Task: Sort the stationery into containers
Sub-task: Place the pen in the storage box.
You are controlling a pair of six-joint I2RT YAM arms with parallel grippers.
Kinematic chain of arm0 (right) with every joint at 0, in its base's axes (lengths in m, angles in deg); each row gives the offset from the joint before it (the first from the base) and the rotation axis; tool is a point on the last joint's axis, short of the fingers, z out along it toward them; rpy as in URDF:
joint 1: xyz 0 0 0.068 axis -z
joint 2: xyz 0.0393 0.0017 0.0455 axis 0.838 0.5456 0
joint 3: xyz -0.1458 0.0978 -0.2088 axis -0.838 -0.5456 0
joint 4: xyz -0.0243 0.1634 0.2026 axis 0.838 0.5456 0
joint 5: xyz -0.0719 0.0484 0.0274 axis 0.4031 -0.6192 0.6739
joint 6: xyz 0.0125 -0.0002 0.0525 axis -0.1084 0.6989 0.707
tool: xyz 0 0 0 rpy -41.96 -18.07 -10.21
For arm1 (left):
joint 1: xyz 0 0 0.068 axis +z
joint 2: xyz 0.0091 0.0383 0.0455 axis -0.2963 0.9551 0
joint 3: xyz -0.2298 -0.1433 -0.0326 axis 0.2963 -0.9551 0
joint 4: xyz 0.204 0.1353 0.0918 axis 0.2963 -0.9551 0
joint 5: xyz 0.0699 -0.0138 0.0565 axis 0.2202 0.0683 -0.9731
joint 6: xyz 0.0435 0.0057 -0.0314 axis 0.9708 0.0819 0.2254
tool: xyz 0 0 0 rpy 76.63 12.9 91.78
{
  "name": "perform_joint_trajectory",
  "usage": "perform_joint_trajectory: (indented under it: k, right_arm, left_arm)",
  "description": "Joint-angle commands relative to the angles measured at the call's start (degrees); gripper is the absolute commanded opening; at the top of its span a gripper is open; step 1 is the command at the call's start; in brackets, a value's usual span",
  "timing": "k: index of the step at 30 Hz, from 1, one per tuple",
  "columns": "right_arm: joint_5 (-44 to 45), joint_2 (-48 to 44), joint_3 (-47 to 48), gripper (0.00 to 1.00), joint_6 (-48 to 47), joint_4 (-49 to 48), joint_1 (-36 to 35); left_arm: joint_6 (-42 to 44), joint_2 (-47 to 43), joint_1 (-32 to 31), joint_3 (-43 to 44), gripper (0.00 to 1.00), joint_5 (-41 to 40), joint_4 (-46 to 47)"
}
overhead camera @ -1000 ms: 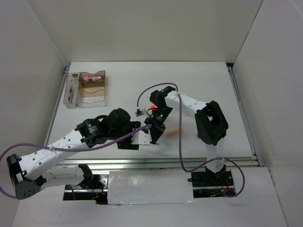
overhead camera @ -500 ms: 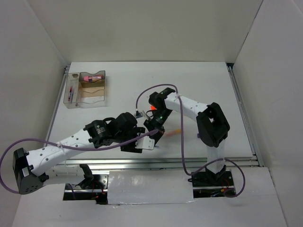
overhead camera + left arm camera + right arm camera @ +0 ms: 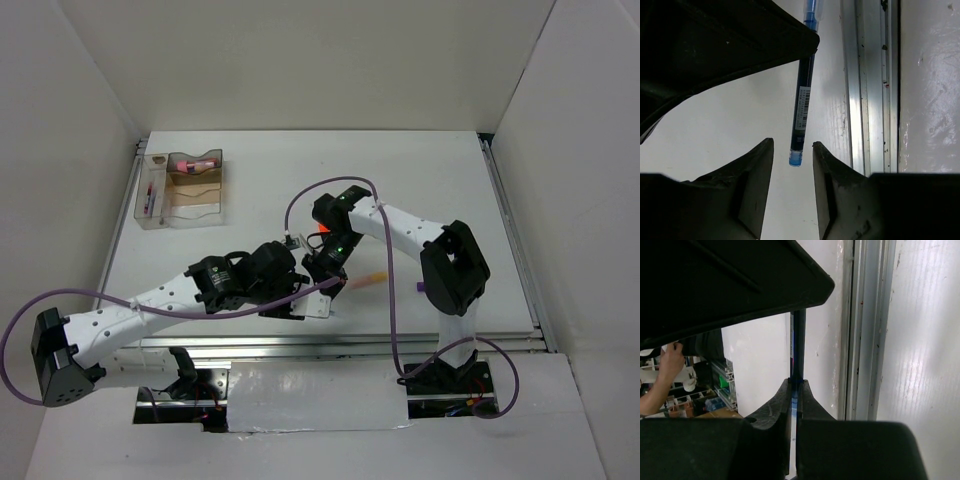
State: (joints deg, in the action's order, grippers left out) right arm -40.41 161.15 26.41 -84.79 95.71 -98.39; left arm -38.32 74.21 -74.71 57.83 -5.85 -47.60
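Observation:
My right gripper [image 3: 333, 276] [image 3: 796, 382] is shut on a dark blue pen [image 3: 798, 345] and holds it near the table's front edge. My left gripper [image 3: 314, 300] [image 3: 792, 145] is open right next to it. The pen [image 3: 802, 105] points at the gap between the left jaws, with its light blue end just in front of the fingertips and touching neither. The clear organiser tray [image 3: 216, 192] stands at the far left and holds a pink-capped tube [image 3: 193, 162] and a thin red pen [image 3: 150, 195]. A yellow-pink marker [image 3: 368, 279] lies just right of the grippers.
A purple marker [image 3: 420, 287] lies beside the right arm. Something orange [image 3: 322, 232] shows by the right arm's wrist. A metal rail [image 3: 865, 85] runs along the table's near edge, close to the pen. White walls enclose the table on three sides.
My left arm has moved only slightly, keeping its open gripper next to the right gripper. The right gripper has shifted slightly left with the pen.

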Motion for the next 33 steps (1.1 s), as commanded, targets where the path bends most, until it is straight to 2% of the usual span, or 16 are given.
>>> perform_joint_trajectory:
  k: [1, 3, 6, 7, 10, 11, 12, 14, 17, 21, 24, 25, 29, 30, 32, 33]
  right_arm:
    - [-1.5, -2.8, 1.3, 0.00, 0.1, 6.7, -0.6]
    - [-1.8, -2.7, 1.4, 0.00, 0.5, 6.7, -0.6]
    - [-1.8, -2.6, 1.9, 0.12, 1.0, 6.7, -0.6]
    - [-1.8, -2.7, 1.9, 0.16, 1.1, 6.7, -0.6]
    - [-1.2, -2.8, 2.4, 0.42, 1.9, 6.7, -0.4]
    - [-1.0, -2.6, 2.6, 0.67, 2.4, 6.7, 0.1]
    - [-0.7, -2.7, 2.7, 0.80, 2.8, 6.7, 0.7]
    - [0.1, -2.9, 3.4, 1.00, 3.3, 6.7, 2.8]
    - [1.2, -3.5, 5.7, 1.00, 4.3, 6.7, 6.5]
    - [2.5, -4.1, 12.6, 1.00, 6.5, 6.7, 17.6]
    - [2.3, -3.8, 17.0, 1.00, 8.5, 6.7, 24.8]
    - [1.8, -3.9, 17.5, 1.00, 8.9, 6.7, 29.5]
    - [-0.3, -4.9, 17.1, 1.00, 8.9, 6.6, 39.2]
    - [-0.7, -5.7, 15.4, 1.00, 8.6, 6.6, 40.6]
    - [-0.8, -6.5, 13.3, 1.00, 7.2, 6.5, 43.5]
    - [-0.9, -7.2, 10.8, 1.00, 6.7, 6.3, 43.8]
  left_arm:
    - [-0.6, -0.1, -0.4, -0.1, 0.48, -1.0, 2.1]
    - [-0.5, 0.1, -0.4, -0.1, 0.44, -1.5, 2.4]
    - [0.0, -0.2, -0.5, -0.4, 0.20, -2.8, 2.9]
    - [0.2, -0.2, -1.0, -0.5, 0.17, -3.1, 3.1]
    - [0.4, -0.6, -1.7, -0.9, 0.10, -3.6, 3.0]
    - [0.4, -0.8, -1.7, -0.9, 0.07, -3.5, 2.9]
    - [0.4, -0.8, -1.7, -0.8, 0.01, -3.5, 2.9]
    - [0.4, -1.1, -1.6, -0.1, 0.00, -3.8, 2.5]
    - [0.4, -1.6, -1.6, 0.8, 0.00, -3.9, 2.1]
    - [-1.9, -2.0, -1.2, 1.8, 0.00, -4.7, 2.6]
    - [-6.3, -1.9, 3.8, 4.1, 0.00, -2.3, 3.5]
    - [-7.6, -1.7, 7.9, 5.8, 0.00, -1.2, 3.6]
    - [-15.4, 0.8, 21.3, 10.9, 0.00, -0.3, 5.7]
    - [-18.9, 1.6, 28.3, 12.0, 0.00, -0.8, 6.4]
    - [-21.9, 5.0, 36.9, 15.9, 0.00, 1.0, 6.4]
    - [-23.8, 6.5, 45.9, 18.7, 0.00, 4.6, 6.0]
